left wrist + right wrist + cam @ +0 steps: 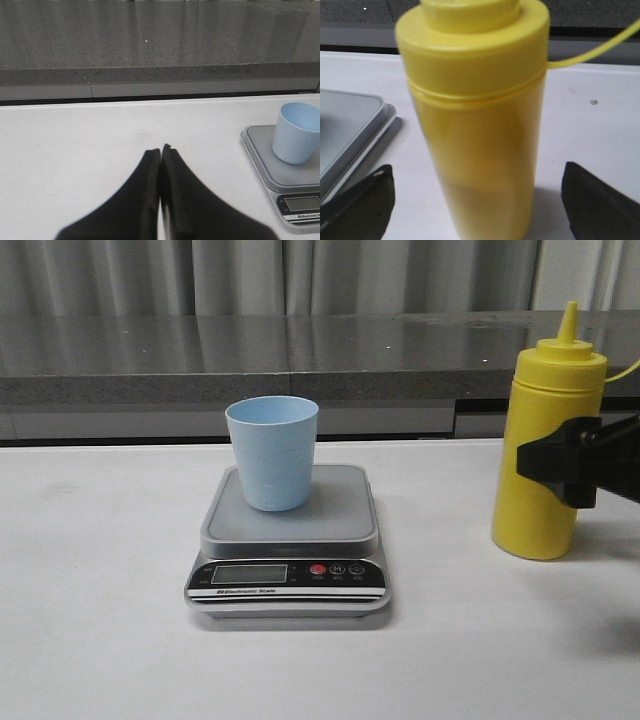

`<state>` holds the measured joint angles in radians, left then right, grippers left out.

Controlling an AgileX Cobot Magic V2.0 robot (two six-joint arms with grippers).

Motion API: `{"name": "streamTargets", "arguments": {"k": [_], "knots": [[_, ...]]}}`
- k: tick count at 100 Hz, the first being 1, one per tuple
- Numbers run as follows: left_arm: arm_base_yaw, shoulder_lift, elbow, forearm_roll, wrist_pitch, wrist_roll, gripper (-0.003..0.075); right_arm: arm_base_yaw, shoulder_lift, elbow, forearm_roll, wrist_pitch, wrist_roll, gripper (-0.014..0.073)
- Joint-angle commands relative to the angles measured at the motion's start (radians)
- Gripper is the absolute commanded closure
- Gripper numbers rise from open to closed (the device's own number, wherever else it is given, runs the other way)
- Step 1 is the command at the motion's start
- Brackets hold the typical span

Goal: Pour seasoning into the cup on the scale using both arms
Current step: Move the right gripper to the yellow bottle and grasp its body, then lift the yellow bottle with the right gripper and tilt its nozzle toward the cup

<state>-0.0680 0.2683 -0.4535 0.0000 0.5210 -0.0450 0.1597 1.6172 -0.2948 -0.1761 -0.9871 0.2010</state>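
- Scale: flat digital kitchen scale, silver rectangular platform, black front panel with an LCD display and a red button. It sits on the white table; this is the landmark for every entry below.
- Cup: small pale blue tumbler, no handle, narrowing toward its base. Upright on the scale's platform, toward the platform's back half, open end up. The inside is not visible from the front; in the left wrist view nothing can be made out in it.
- Seasoning bottle: tall opaque yellow squeeze bottle with a pointed cone nozzle cap, taller than the cup. Upright on the table to the right of the scale, apart from it, base on the tabletop. A thin yellow strand runs off from near the cap.
- Right gripper: black, to the right of the scale, at about the bottle's mid-height. Jaws spread wide, one finger on each side of the bottle, a clear gap showing between each finger and the bottle wall. Nothing is held.
- Left gripper: black, seen only in the left wrist view, to the left of the scale and over bare tabletop. Fingers pressed together with only a hairline seam between them, nothing held.
- Counter: dark grey speckled ledge behind the scale, beyond the table's far edge, with grey curtains above it.
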Motion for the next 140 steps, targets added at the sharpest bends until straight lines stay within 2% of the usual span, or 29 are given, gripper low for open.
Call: {"name": "streamTargets", "arguments": {"k": [1, 23, 67, 72, 79, 99, 100, 101, 105, 106, 140], "knots": [[0.003, 0.009, -0.025, -0.006, -0.079, -0.010, 0.0741, -0.001, 0.009, -0.033, 0.038, -0.114, 0.000, -0.0071], [0.003, 0.009, -0.025, -0.006, -0.079, -0.010, 0.0741, -0.001, 0.063, -0.102, -0.010, -0.113, 0.000, -0.0071], [0.003, 0.009, -0.025, -0.006, -0.079, -0.010, 0.0741, -0.001, 0.150, -0.154, -0.006, -0.112, 0.000, -0.0059], [0.003, 0.009, -0.025, -0.006, -0.079, -0.010, 0.0741, -0.001, 0.150, -0.154, -0.002, -0.112, 0.000, -0.0020], [0.003, 0.009, -0.025, -0.006, -0.079, -0.010, 0.0741, -0.001, 0.151, -0.154, 0.001, -0.112, 0.000, 0.0083], [0.003, 0.009, -0.025, -0.006, -0.079, -0.010, 0.0741, -0.001, 0.151, -0.154, 0.008, -0.110, 0.000, 0.0531], [0.003, 0.009, -0.025, -0.006, -0.079, -0.010, 0.0741, -0.001, 0.151, -0.154, 0.008, -0.110, 0.000, 0.0531], [0.003, 0.009, -0.025, -0.006, -0.079, -0.010, 0.0741, -0.001, 0.151, -0.154, 0.008, -0.111, 0.000, 0.0572], [0.003, 0.009, -0.025, -0.006, -0.079, -0.010, 0.0741, -0.001, 0.151, -0.154, 0.008, -0.115, 0.000, 0.0623], [0.003, 0.009, -0.025, -0.006, -0.079, -0.010, 0.0741, -0.001, 0.151, -0.154, 0.008, -0.118, 0.000, 0.0659], [0.003, 0.009, -0.025, -0.006, -0.079, -0.010, 0.0741, -0.001, 0.129, -0.156, 0.007, -0.160, -0.001, 0.0661]]}}
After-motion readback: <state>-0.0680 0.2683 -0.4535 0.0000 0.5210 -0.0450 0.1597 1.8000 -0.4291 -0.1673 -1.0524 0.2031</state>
